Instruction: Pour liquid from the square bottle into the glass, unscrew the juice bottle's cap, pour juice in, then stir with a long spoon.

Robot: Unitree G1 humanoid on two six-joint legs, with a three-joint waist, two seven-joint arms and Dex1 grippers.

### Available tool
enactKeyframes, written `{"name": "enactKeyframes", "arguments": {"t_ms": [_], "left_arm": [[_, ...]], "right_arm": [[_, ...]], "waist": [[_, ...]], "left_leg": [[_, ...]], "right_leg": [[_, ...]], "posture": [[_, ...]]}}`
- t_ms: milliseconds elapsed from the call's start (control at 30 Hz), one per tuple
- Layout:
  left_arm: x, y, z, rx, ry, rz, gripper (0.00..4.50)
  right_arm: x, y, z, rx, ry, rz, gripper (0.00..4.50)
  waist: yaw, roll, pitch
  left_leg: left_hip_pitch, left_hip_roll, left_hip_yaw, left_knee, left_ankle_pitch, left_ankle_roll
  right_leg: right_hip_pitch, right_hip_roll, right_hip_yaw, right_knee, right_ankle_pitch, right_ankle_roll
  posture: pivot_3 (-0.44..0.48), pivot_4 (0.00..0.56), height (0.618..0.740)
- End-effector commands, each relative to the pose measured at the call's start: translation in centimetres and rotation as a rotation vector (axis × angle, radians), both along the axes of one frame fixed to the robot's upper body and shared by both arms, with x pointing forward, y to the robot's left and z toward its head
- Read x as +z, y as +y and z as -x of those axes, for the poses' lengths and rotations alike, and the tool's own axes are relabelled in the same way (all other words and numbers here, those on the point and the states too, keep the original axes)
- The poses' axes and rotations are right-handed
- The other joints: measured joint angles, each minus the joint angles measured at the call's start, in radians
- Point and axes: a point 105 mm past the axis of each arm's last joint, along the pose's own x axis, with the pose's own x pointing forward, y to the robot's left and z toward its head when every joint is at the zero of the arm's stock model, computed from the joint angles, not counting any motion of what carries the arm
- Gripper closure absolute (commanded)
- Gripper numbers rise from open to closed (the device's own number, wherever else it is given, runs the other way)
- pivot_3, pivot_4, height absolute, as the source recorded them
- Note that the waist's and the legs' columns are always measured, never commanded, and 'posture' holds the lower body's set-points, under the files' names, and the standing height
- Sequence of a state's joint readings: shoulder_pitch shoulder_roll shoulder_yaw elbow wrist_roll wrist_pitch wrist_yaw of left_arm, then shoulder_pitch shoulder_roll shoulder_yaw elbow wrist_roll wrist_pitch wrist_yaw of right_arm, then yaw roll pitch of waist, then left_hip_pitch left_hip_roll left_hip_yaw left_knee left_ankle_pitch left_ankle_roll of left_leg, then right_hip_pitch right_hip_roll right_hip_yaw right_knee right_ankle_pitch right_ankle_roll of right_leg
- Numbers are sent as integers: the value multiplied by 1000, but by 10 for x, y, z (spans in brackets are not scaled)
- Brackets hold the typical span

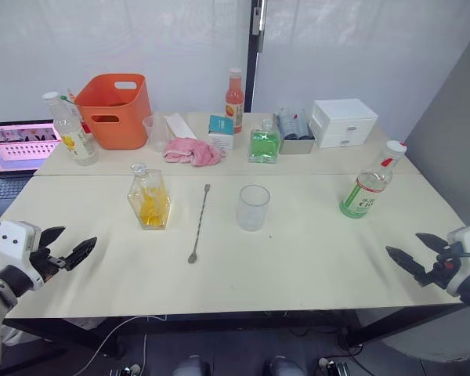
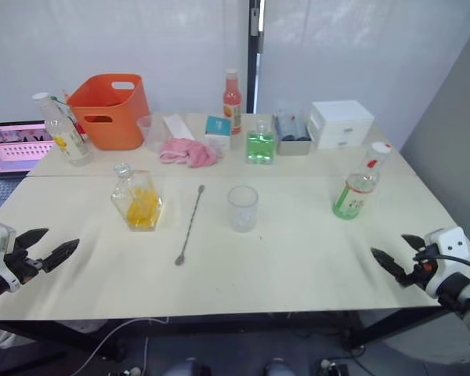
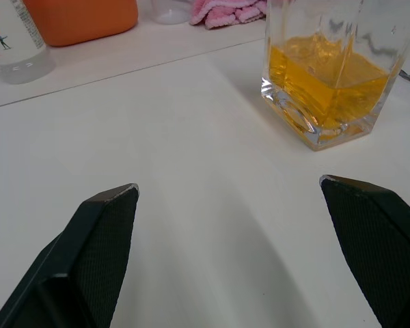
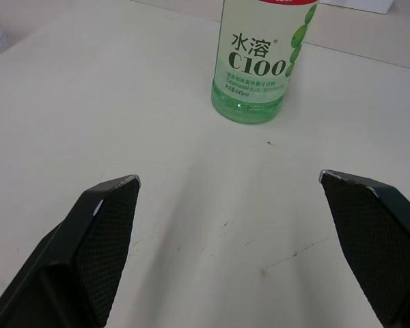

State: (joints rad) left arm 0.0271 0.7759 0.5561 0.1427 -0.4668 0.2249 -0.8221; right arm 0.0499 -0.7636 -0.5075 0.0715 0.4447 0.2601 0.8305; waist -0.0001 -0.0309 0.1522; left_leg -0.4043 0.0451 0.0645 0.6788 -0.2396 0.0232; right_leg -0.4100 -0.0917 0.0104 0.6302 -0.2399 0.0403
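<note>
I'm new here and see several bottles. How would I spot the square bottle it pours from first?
On the white table, find the orange bin at the back left. In front of it stands the square bottle, left of the long spoon; its liquid is yellow-orange, unlike the green bottle behind.

Upright square bottle [image 1: 149, 200], long spoon [image 1: 199, 222], glass [image 1: 253, 207], capped juice bottle [image 1: 368, 185]

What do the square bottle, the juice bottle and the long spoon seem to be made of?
The square bottle: probably glass, clear and glossy, with a thick base that catches light in the left wrist view.
The juice bottle: probably thin clear plastic, with a printed green-and-white label.
The long spoon: apparently metal, thin, silvery and slightly shiny.
</note>
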Motion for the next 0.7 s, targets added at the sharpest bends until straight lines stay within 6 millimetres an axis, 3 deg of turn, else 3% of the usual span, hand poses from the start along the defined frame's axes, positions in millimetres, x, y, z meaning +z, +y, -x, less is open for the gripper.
{"name": "enactKeyframes", "arguments": {"t_ms": [33, 167, 367, 467, 567, 700], "left_arm": [[10, -8, 2, -16, -32, -33, 0], [2, -33, 11, -28, -37, 15, 0], [-5, -84, 11, 47, -89, 164, 0], [-4, -96, 9, 75, -104, 198, 0], [-1, -117, -2, 124, -133, 214, 0], [6, -126, -17, 229, -178, 163, 0]], "right_arm": [[20, 0, -2, 12, -65, 33, 38], [28, 20, -1, 89, -78, 5, 38], [51, 80, 3, 358, -90, -115, 38], [57, 90, 4, 413, -80, -152, 38], [61, 111, 2, 561, -48, -134, 38], [69, 131, 7, 742, -23, -136, 38]], "waist": [[0, 0, 0], [-1, 0, 0], [1, 0, 0], [7, 0, 0], [12, 0, 0], [13, -1, 0]], "left_leg": [[0, 0, 0, 0, 0, 0], [0, 0, 0, 0, -1, 1], [0, 1, 0, 0, -1, 1], [0, 1, 0, 1, -1, 1], [0, 0, 0, 1, -1, 1], [0, -2, -1, 2, 0, 1]], "right_leg": [[0, 0, 0, 0, 0, 0], [-1, -1, 2, 0, 0, 0], [-1, 0, 3, 1, 1, 0], [0, 0, 3, 0, 1, 1], [0, 1, 3, 0, 1, 1], [2, 2, 3, -1, 1, 1]], "posture": [[0, 150, 715], [0, 150, 715], [0, 150, 715], [0, 150, 715], [0, 150, 715], [0, 150, 715]]}}
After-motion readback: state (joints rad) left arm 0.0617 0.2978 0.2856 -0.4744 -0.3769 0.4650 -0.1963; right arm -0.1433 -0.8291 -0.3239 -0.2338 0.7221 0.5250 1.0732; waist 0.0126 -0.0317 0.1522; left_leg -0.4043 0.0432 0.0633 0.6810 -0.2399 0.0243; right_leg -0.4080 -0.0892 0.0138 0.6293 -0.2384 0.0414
